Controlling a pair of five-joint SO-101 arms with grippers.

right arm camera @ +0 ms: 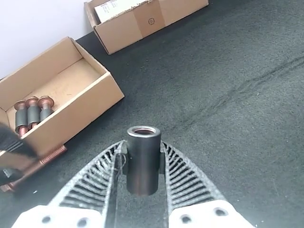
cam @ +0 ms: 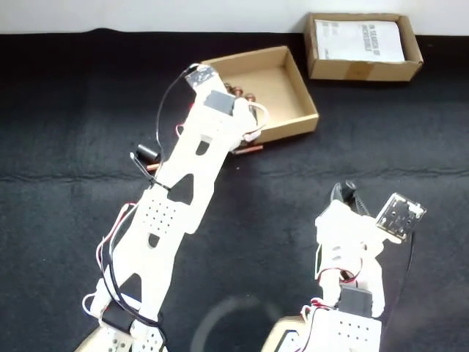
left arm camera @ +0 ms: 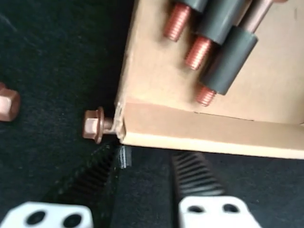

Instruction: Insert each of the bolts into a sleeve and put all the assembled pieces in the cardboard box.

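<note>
The right tool (right arm camera: 142, 151) is clamped on a grey sleeve (right arm camera: 142, 161), holding it upright with its open bore facing up, over the dark surface (cam: 73, 110) and well apart from the cardboard box (cam: 293, 88). The left tool (left arm camera: 145, 156) hovers just outside the front wall of the cardboard box, its ribbed fingers (left arm camera: 194, 173) spread with nothing between them.

Inside the cardboard box, three assembled pieces (left arm camera: 223, 52) lie side by side against one end, with copper threads poking out of the grey sleeves. A bare bolt (left arm camera: 95, 124) lies on the surface outside the box. It runs along the front wall and touches it, and its flanged head sticks out past the box's corner (right beside the left tool). A second bolt (left arm camera: 7, 105) lies farther out from that corner, and a loose sleeve (cam: 146, 152) lies near it, on the side of the left arm away from the box.

Beyond the cardboard box's far corner, near the surface's back edge, sits a smaller box (cam: 363, 70) with a printed paper (cam: 359, 40) inside it.
</note>
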